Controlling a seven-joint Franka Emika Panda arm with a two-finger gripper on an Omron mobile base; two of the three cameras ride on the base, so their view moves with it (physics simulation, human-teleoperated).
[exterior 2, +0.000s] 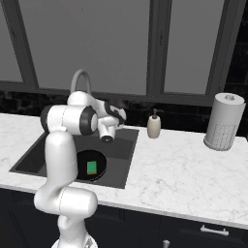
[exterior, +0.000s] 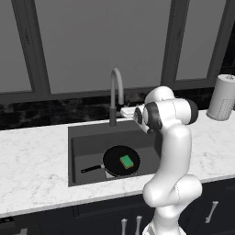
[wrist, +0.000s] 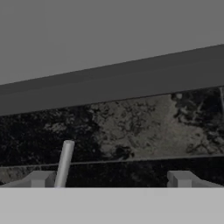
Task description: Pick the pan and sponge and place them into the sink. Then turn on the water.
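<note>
**Pan and sponge lodged in the sink, fingers spread by the faucet**

The pan (exterior: 121, 160) is seen lying flat on the bottom of the sink (exterior: 85, 137), toward the front of the basin, with its short black handle pointed to the sink's left side. The sponge (exterior: 126, 161) is laid on the pan, green face up, touching its inner surface. No water is seen running.

At the back rim of the sink the faucet (exterior: 114, 94) is mounted, its gooseneck arched over the basin. The sink is set in the white marble desk (exterior: 32, 165). A soap dispenser (exterior 2: 154, 126) is stood on the desk just beside the sink's right rear corner, and a paper towel roll (exterior 2: 223, 122) is placed well apart from the sink, farther right. Behind the sink a dark backsplash and window panes are found.

The arm is raised over the right part of the sink, its forearm bent toward the faucet, hiding part of the basin in both base views. The fingers (wrist: 110, 179) are held wide apart with nothing gripped between them. In the hand view a pale grey rod, probably the faucet's lever, is seen close beside one fingertip; contact cannot be told.
</note>
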